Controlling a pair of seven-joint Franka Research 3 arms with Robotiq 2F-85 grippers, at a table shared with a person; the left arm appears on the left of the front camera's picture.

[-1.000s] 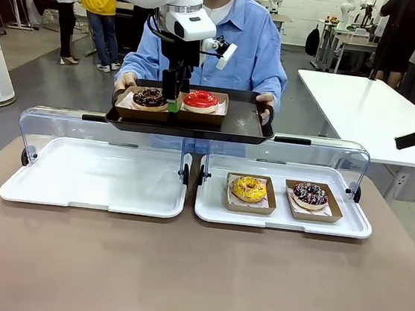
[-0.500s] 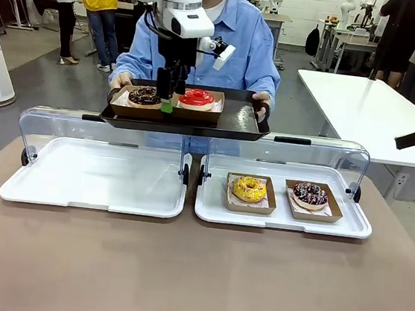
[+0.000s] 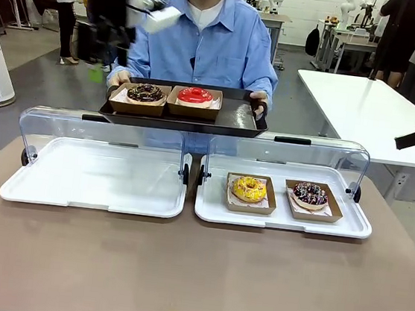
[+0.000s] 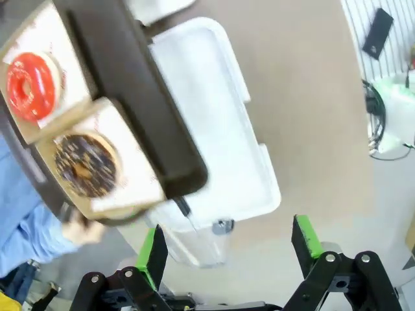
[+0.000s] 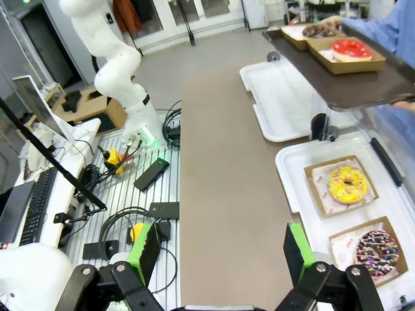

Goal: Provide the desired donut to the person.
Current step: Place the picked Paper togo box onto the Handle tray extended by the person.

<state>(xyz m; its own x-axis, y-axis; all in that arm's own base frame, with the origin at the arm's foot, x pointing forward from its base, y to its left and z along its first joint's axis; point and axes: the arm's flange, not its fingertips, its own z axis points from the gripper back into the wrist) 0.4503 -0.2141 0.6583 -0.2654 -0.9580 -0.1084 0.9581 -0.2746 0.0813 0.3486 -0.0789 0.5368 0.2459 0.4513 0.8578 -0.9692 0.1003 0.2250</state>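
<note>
Moved: left hand (image 3: 97, 74), formerly low over the black tray (image 3: 234, 121) between the two boxed donuts, now lifted to upper left of frame, blurred, fingers spread, empty. Chocolate donut (image 3: 145, 93) and red donut (image 3: 195, 95) sit on that tray, held by the person (image 3: 206, 39) at top centre. Right hand (image 5: 220, 249): spread, empty. Yellow donut (image 3: 249, 188) and sprinkled donut (image 3: 310, 193) unchanged, lower-right white tray (image 3: 282, 220).

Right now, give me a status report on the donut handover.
Left gripper open, empty, off to the tray's side. Right gripper open, idle. Chocolate donut and red donut on person's black tray. Nothing in the way.
</note>
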